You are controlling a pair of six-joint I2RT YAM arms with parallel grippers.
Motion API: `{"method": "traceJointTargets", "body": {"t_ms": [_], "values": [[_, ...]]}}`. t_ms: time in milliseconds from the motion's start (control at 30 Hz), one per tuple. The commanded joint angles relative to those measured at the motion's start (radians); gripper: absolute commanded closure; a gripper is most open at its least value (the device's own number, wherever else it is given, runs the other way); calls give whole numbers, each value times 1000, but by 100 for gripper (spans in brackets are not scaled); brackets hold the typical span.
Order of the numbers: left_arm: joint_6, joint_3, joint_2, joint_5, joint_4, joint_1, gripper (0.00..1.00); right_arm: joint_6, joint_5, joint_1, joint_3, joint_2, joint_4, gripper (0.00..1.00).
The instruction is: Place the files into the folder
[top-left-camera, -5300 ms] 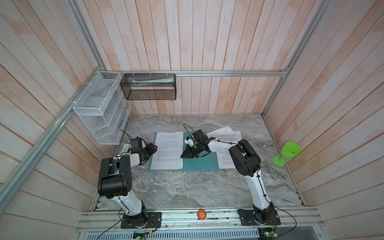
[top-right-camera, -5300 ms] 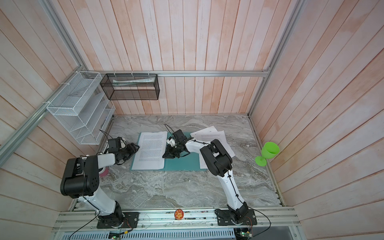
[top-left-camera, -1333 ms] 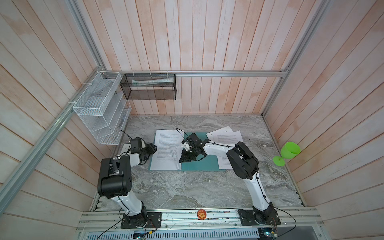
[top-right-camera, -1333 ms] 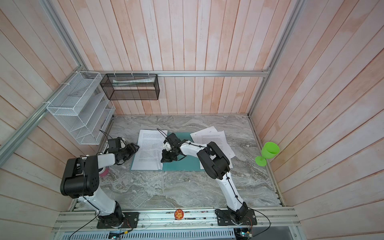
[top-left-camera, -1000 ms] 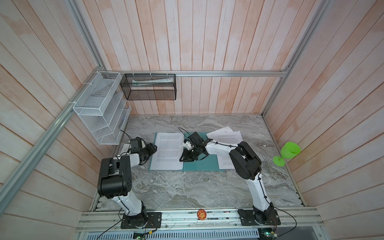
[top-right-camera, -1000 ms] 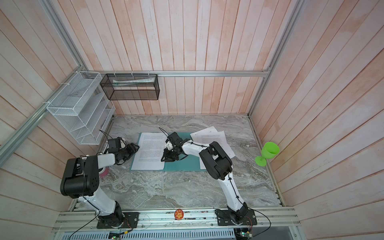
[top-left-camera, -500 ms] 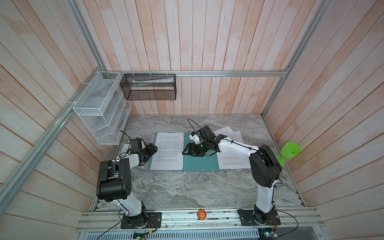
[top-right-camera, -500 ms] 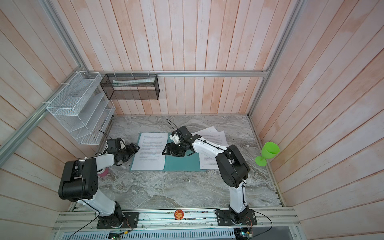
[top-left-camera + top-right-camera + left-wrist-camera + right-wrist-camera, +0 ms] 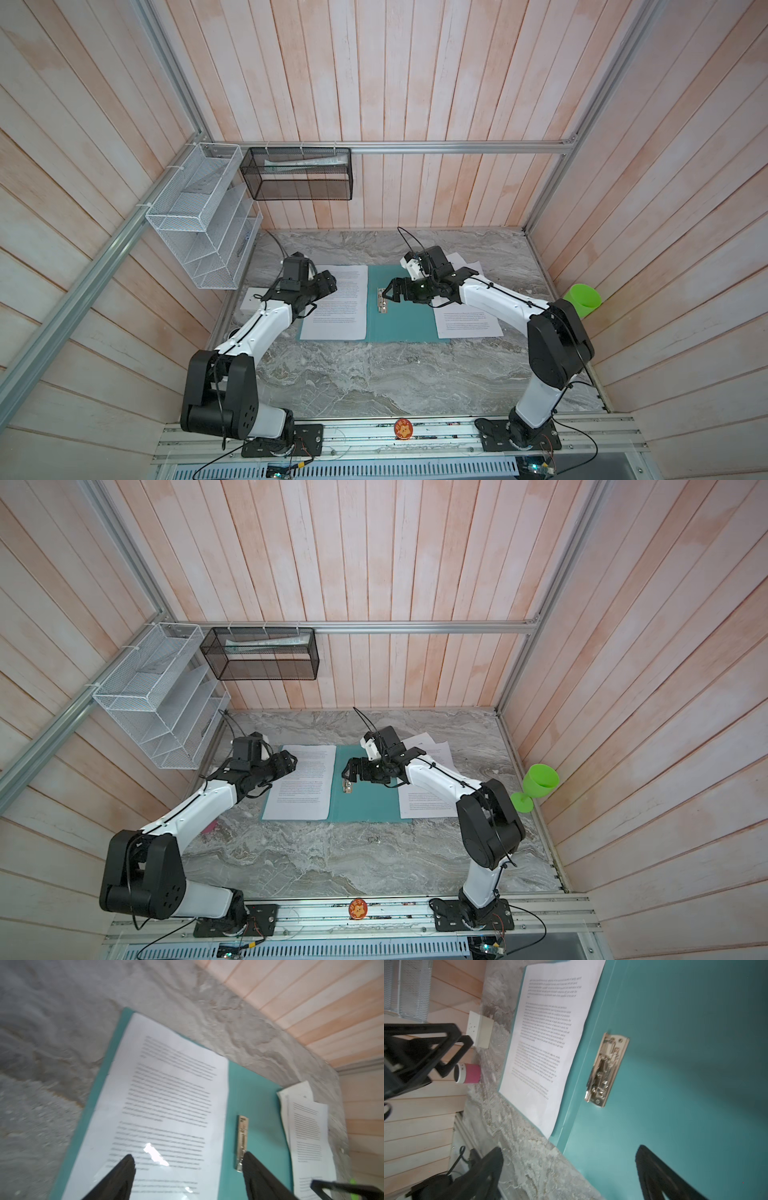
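The teal folder (image 9: pixel 405 324) (image 9: pixel 365 804) lies open and flat on the marble table. One printed sheet of the files (image 9: pixel 340 316) (image 9: pixel 170 1095) (image 9: pixel 550 1032) rests on its left cover. More files (image 9: pixel 469 324) (image 9: pixel 307 1132) lie stacked at its right edge. The metal clip (image 9: pixel 381 300) (image 9: pixel 607 1070) sits bare beside the spine. My left gripper (image 9: pixel 330 282) (image 9: pixel 188 1156) hangs open over the sheet's left part, holding nothing. Above the clip, my right gripper (image 9: pixel 388 290) (image 9: pixel 569 1149) stands wide open and empty.
A white wire rack (image 9: pixel 199 216) and a black mesh basket (image 9: pixel 299 174) hang on the back-left walls. A white socket block (image 9: pixel 479 1029) and a pink cylinder (image 9: pixel 468 1073) sit by the left wall. A green goblet (image 9: pixel 582 299) stands at the right wall.
My right gripper has opened wide and drawn back from the sheet's right edge to above the clip. My left arm has reached farther over the sheet with its jaws spread wider.
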Motion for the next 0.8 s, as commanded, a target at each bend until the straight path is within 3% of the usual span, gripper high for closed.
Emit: {"method": "traceJointTargets", "body": {"t_ms": [0,33,67,133,167,233,267,467,767], "values": [[18,39,28,0,-35,-79,18,-99,140,-43,13,-44,-68,2],[12,45,39,29,-18,-98,20,-93,157,-51,-14,-67,-35,3],[7,50,55,46,-8,-112,21,-81,182,-54,-38,-81,-2,12],[-1,52,76,39,-26,-134,24,-63,200,-48,-33,-68,0,59],[-1,34,79,25,-24,-141,25,-61,193,-36,-20,-48,-9,70],[-3,-25,71,15,-7,-141,31,-51,175,-11,-2,-3,-14,76],[0,-56,66,0,-4,-141,34,-34,159,4,2,21,-4,88],[33,-205,50,-48,-14,-141,54,36,95,75,45,158,44,92],[7,-328,69,-25,75,-135,65,47,62,97,101,257,59,86]]}}
